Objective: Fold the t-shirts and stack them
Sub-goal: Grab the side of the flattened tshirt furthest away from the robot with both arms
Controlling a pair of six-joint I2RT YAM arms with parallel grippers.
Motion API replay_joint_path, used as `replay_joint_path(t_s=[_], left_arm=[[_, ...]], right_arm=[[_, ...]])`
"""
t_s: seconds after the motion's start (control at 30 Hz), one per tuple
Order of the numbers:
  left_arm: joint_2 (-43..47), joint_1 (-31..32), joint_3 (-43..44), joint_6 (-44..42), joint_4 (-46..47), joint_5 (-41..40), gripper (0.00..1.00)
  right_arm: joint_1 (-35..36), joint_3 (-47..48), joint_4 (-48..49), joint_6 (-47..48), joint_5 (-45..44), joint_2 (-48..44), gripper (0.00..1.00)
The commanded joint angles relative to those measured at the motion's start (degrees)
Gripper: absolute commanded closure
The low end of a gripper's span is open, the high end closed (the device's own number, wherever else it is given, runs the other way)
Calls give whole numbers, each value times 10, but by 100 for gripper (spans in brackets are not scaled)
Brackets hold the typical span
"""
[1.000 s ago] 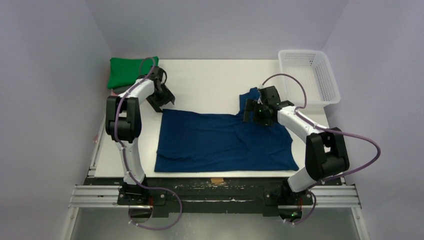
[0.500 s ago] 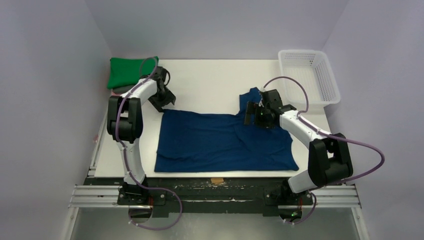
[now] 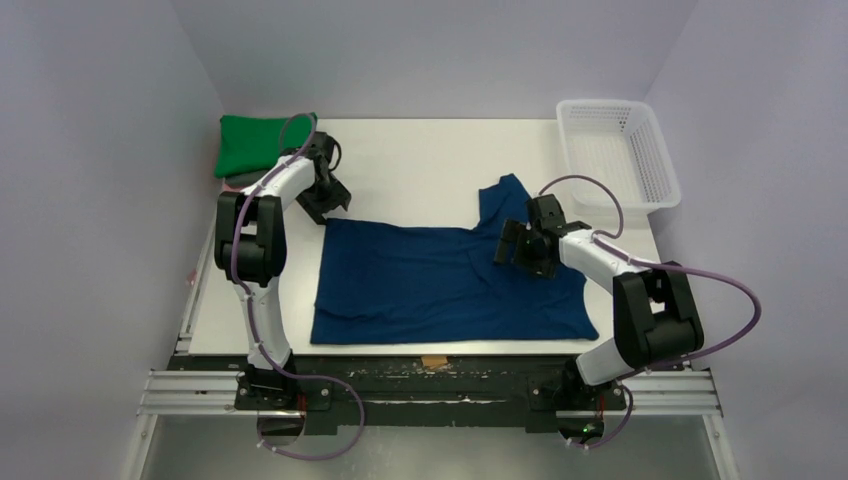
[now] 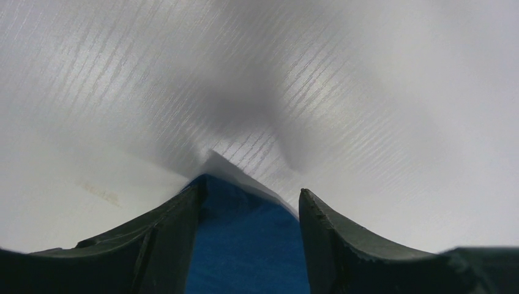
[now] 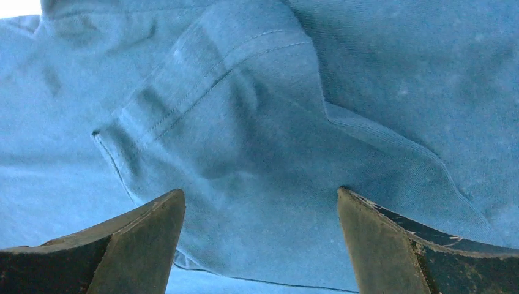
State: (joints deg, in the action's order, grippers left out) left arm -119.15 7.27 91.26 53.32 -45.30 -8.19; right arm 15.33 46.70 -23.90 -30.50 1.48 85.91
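Observation:
The navy blue t-shirt [image 3: 440, 285] lies spread flat on the white table [image 3: 420, 160], with one sleeve [image 3: 503, 198] pointing to the far side. My left gripper [image 3: 322, 208] is at the shirt's far-left corner. In the left wrist view its fingers [image 4: 250, 193] stand apart on either side of the blue corner [image 4: 245, 245]. My right gripper [image 3: 518, 246] is open just above the cloth near the sleeve's base. The right wrist view [image 5: 260, 193] shows a hemmed fold [image 5: 202, 79] ahead of the fingers. A folded green t-shirt [image 3: 255, 143] lies at the far left.
A white mesh basket [image 3: 615, 150] stands at the far right corner. A grey cloth edge [image 3: 238, 182] shows beneath the green t-shirt. Bare table lies between the green t-shirt and the basket. The near table edge has a taped mark [image 3: 434, 361].
My right gripper has moved nearer and slightly right, from the sleeve onto the shirt's body. My left gripper has barely shifted at the shirt's corner.

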Motion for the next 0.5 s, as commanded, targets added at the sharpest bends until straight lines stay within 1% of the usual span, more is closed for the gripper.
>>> replay_joint_path(t_s=[0.0, 0.13, 0.23, 0.3, 0.43, 0.47], left_arm=[[9, 0, 23, -5, -10, -6, 42], [14, 3, 19, 4, -10, 11, 42], [15, 10, 19, 10, -12, 13, 42], [13, 14, 20, 11, -8, 28, 42], [-9, 28, 33, 13, 3, 50, 42], [-18, 31, 39, 12, 1, 58, 44]], right_arm=[[-46, 0, -34, -23, -78, 23, 6], [-83, -7, -44, -25, -88, 5, 5], [-86, -10, -38, -18, -76, 2, 5], [-86, -12, -28, -12, -54, 1, 6], [-86, -10, -36, -6, -59, -13, 6], [-87, -10, -37, -5, -61, -17, 6]])
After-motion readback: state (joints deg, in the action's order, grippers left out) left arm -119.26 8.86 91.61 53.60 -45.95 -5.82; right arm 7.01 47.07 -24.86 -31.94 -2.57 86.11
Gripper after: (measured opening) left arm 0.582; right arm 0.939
